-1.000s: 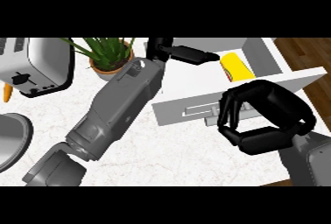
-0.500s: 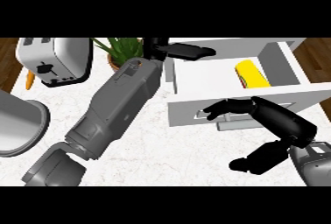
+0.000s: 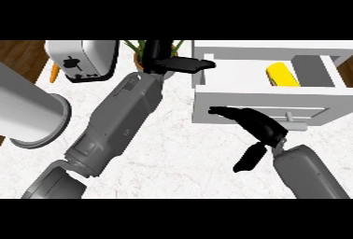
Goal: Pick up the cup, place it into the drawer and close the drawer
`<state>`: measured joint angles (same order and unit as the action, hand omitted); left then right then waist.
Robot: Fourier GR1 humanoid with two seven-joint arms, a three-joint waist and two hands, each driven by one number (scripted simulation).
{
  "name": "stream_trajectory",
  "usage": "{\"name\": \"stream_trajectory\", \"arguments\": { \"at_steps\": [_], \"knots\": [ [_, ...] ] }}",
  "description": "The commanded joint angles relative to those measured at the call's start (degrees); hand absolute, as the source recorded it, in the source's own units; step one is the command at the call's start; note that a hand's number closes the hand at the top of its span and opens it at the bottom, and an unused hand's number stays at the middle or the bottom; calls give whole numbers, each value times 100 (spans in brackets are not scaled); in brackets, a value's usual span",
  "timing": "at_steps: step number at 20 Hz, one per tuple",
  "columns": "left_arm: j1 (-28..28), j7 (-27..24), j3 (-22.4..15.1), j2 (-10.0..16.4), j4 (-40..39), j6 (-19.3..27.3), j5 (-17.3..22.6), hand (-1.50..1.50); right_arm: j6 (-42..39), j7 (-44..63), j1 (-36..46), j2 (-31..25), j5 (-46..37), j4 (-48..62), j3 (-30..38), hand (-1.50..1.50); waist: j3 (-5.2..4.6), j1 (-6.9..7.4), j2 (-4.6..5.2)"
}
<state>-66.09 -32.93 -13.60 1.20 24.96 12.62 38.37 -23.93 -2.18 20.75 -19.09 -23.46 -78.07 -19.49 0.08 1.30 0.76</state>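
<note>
The yellow cup (image 3: pixel 283 74) lies inside the open white drawer (image 3: pixel 238 70) at the upper right. Nothing holds the cup. My right hand (image 3: pixel 257 125) is in front of the drawer's front panel (image 3: pixel 228 103), left of its handle (image 3: pixel 293 114). Its straight fingers (image 3: pixel 222 111) lie against the panel and its thumb (image 3: pixel 248 158) hangs down toward me. My left hand (image 3: pixel 180 63) is stretched out at the drawer's far left corner, open, with fingers pointing right and holding nothing.
A silver toaster (image 3: pixel 82 60) stands at the back left beside a potted plant (image 3: pixel 153 48). A large white paper-towel roll stands on the left side of the marble counter (image 3: pixel 179 158). My left forearm (image 3: pixel 117 123) crosses the counter's middle diagonally.
My right hand's fingers have uncurled and now stretch flat against the drawer front. The view has swung, so the drawer looks squarer and the paper-towel roll bigger. The cup stays in the drawer.
</note>
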Motion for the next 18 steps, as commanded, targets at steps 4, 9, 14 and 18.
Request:
{"name": "stream_trajectory", "arguments": {
  "at_steps": [4, 9, 14, 18],
  "knots": [
    [758, 30, 11, 253, 577, -286, 27, -150, 913, -954, 781, 427, -878, 2596, -69, 150, 4, 268, -30],
    [986, 164, -70, 385, 977, -421, 21, -150, 1102, -1806, 1709, 214, -509, 3714, 752, 150, 18, 547, 20],
    [1181, 286, -2, 633, 1266, -635, 110, -150, 1378, -1989, 2560, 26, -355, 4516, 1323, 150, 21, 699, 78],
    [1338, 440, -60, 925, 1483, -878, 87, -150, 1520, -2054, 2987, -342, -198, 4916, 1727, 150, 25, 852, 109]
  ]
}}
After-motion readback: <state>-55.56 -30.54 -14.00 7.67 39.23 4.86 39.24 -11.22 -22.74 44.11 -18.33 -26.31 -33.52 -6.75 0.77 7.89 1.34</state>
